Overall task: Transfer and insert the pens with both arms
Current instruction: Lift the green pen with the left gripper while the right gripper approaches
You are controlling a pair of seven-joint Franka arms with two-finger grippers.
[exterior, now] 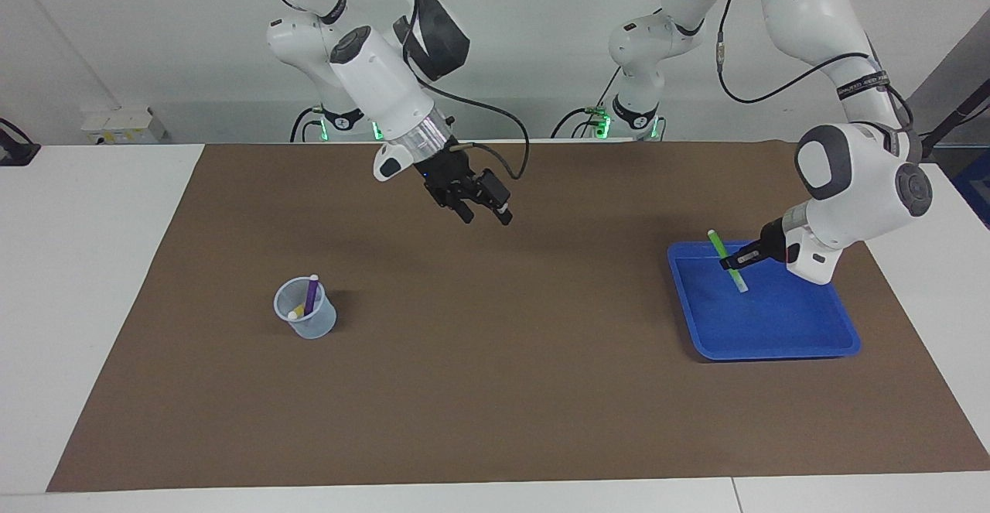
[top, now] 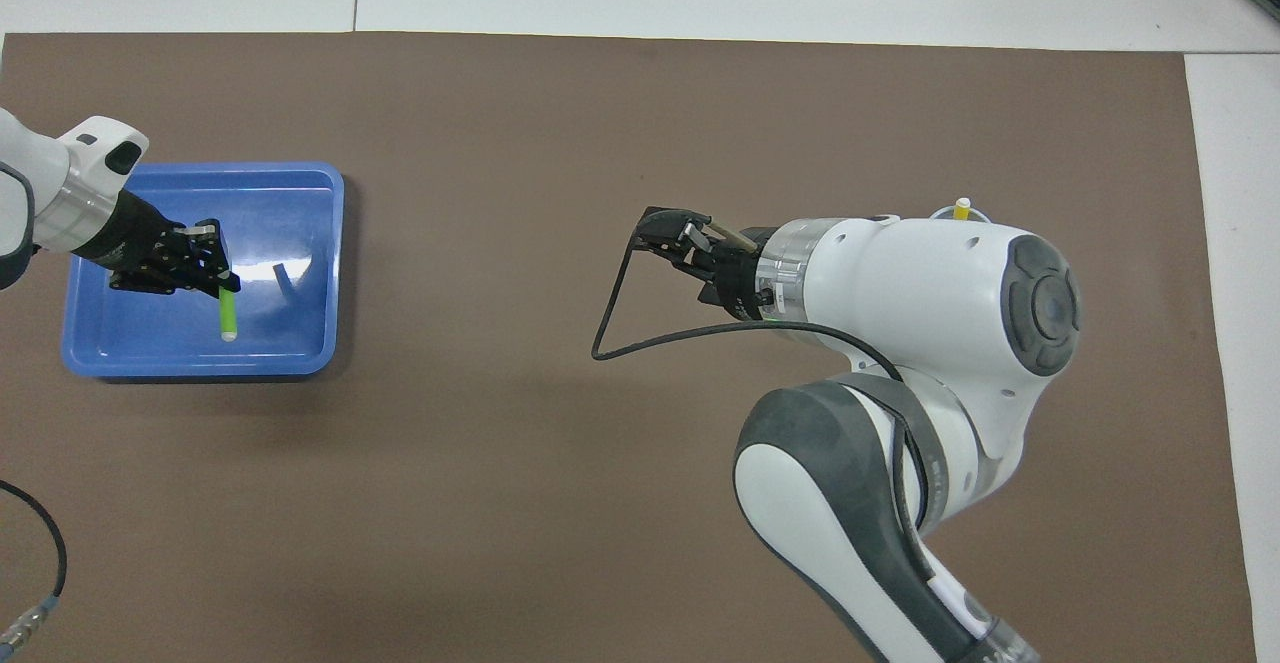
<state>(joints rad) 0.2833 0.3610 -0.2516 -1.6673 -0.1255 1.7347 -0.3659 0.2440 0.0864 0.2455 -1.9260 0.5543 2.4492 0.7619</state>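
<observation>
1. On the brown mat [exterior: 495,389], toward the left arm's end of the table, a blue tray [exterior: 773,343] is seen.
2. Over the tray, a green pen [exterior: 727,259] is pinched in the left gripper [exterior: 735,260]. The pen is tilted, with its pale end pointing down at the tray floor. Whether that end touches the tray cannot be told.
3. Toward the right arm's end of the table, a clear cup [exterior: 305,310] is stood on the mat. A purple pen [exterior: 311,295] and a yellow pen [exterior: 297,312] are held inside it, each with a pale end sticking up.
4. From the overhead view, the cup is almost fully hidden under the right arm. Only a bit of its rim and the tip of the yellow pen [top: 962,208] are shown there.
5. Over the bare middle of the mat, the right gripper [exterior: 483,215] is held up in the air. Its fingers are spread apart and nothing is held between them.
6. Some small writing is printed on a dark band around the left arm's wrist, but it cannot be read.
7. Green lights are seen at both arm bases near the wall.
8. The upper parts of both arms are cut off at the top of the facing view.
</observation>
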